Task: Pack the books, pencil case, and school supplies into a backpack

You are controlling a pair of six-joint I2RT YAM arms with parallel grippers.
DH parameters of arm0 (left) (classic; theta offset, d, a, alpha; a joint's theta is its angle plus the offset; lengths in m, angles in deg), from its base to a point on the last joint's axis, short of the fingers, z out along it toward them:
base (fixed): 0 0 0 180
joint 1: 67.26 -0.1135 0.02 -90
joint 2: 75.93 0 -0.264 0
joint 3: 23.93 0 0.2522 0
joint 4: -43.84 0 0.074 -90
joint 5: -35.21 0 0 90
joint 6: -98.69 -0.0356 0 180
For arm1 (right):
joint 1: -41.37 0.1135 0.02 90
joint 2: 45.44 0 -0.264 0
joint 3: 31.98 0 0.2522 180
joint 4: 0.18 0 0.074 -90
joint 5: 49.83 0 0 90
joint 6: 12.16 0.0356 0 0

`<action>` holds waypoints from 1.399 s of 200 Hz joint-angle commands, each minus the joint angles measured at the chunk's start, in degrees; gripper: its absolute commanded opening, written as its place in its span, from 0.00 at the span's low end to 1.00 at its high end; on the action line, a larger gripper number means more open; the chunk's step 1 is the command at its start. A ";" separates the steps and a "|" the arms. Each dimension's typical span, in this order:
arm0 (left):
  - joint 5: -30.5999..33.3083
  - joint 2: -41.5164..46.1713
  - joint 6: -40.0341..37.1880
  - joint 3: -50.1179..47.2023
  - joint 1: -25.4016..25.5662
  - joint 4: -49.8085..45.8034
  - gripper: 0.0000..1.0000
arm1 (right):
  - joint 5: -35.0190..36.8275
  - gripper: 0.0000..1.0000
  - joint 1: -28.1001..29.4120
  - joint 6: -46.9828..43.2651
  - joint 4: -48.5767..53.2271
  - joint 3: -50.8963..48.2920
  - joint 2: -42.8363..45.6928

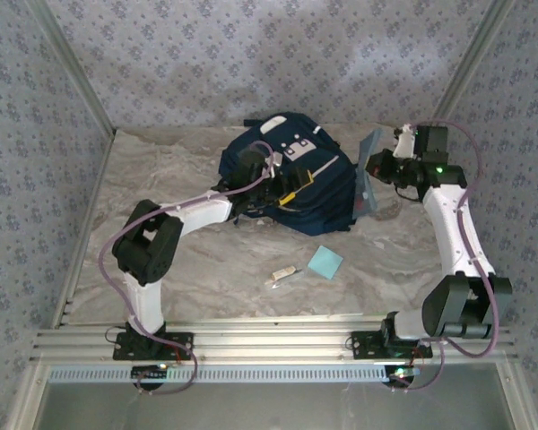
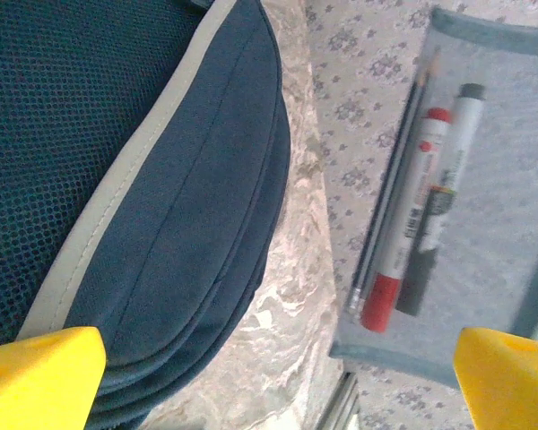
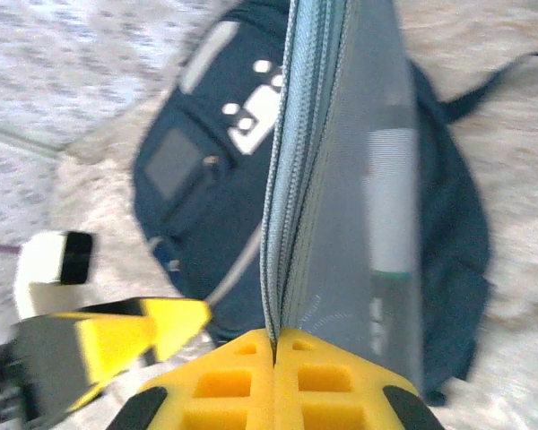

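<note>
Nearest the arms' bases, the light-blue pad (image 1: 325, 262) and the slim white stick (image 1: 284, 276) lie loose on the table (image 1: 188, 278), well apart from either arm.

Further in sits the backpack (image 1: 323, 193), with the left gripper (image 2: 273, 381) right against its side. The jaws are spread as wide as they go and grip nothing. From the left wrist view I cannot tell whether the bag's mouth is open. That is the first worry: if nothing is holding the fabric apart, whatever comes down may just land on top and slide off.

Just beyond the backpack's right side, the right gripper (image 3: 273, 345) is clamped tight on the pencil case (image 3: 359, 179). It pinches only a thin edge by the zip, and the pouch is held up off the table. The pens inside weigh it down, so it could twist or slip out of such a narrow hold. The two arms are also close together, so a hurried swing toward the bag could knock them into each other.
</note>
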 commanded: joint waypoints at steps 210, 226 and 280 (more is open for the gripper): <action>-0.28 -6.79 25.10 -3.93 0.37 58.70 0.91 | -11.02 0.00 11.60 17.74 -22.59 0.30 -8.28; -0.77 -6.42 24.86 -3.85 0.36 58.37 0.87 | -10.93 0.00 11.23 16.39 -20.94 1.33 -9.95; -1.14 -4.78 21.88 -4.38 0.34 53.07 0.48 | -6.96 0.00 10.99 10.06 -15.10 5.75 -13.83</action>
